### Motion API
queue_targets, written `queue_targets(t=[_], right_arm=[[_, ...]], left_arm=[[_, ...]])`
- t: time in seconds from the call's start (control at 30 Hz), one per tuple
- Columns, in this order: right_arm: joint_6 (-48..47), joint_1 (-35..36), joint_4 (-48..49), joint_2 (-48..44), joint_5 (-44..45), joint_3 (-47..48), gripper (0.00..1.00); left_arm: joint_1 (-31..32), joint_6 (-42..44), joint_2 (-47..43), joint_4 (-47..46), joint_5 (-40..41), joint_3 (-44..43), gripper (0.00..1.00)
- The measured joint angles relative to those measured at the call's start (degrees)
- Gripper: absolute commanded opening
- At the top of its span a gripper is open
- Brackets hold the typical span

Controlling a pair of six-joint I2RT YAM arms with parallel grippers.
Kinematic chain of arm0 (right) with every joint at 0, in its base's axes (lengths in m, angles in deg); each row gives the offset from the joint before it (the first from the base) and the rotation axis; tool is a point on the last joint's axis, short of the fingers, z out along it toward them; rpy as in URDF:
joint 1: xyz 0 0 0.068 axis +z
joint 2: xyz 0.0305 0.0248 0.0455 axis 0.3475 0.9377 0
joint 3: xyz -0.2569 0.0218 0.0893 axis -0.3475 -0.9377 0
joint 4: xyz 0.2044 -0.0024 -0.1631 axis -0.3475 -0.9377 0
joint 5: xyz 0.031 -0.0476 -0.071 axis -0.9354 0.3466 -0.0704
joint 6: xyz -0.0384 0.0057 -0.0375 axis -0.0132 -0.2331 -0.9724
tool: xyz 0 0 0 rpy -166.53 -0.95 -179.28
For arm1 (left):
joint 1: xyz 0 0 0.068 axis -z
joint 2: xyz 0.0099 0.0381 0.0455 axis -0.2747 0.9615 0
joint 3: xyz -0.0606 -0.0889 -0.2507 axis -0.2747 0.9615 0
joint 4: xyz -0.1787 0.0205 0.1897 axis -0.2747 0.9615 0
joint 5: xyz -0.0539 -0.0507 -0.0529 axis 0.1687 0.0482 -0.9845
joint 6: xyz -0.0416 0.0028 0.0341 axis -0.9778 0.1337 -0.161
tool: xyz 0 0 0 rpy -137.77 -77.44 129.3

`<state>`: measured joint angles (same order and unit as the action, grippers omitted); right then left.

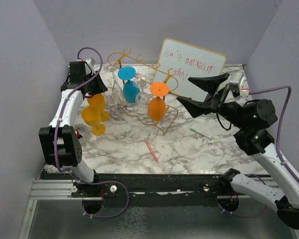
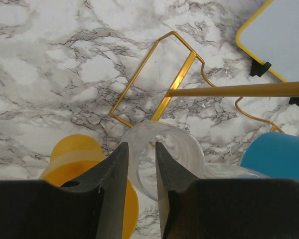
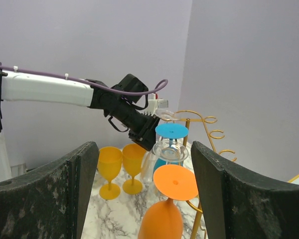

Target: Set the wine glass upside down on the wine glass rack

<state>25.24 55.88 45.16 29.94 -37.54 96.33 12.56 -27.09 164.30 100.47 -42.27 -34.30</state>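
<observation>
L claw point(image 2: 141, 149) closing, empty, beside the clear wine glass point(image 2: 182, 149), hung inverted on the rack point(image 2: 239, 90), far-left of worktop point(image 1: 129, 149). R claw point(image 1: 183, 89) spread apart, idle. Risk: foot misses the rail, or bowl knocks the blue glass point(image 2: 279, 154).

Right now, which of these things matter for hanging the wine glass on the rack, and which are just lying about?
In the job: clear glass, hanging on the rack; gold rack.

Lying about: whiteboard; pink stick; green stick; two yellow glasses, standing; blue glass and orange glass, already hanging upside down.
</observation>
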Motion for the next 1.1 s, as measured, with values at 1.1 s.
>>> queue_targets(t=[1.1], right_arm=[[-0.13,0.00,0.09,0.13,1.07,-0.28,0.80]], left_arm=[[0.00,5.22,-5.14,3.78,-4.48,4.79,0.00]])
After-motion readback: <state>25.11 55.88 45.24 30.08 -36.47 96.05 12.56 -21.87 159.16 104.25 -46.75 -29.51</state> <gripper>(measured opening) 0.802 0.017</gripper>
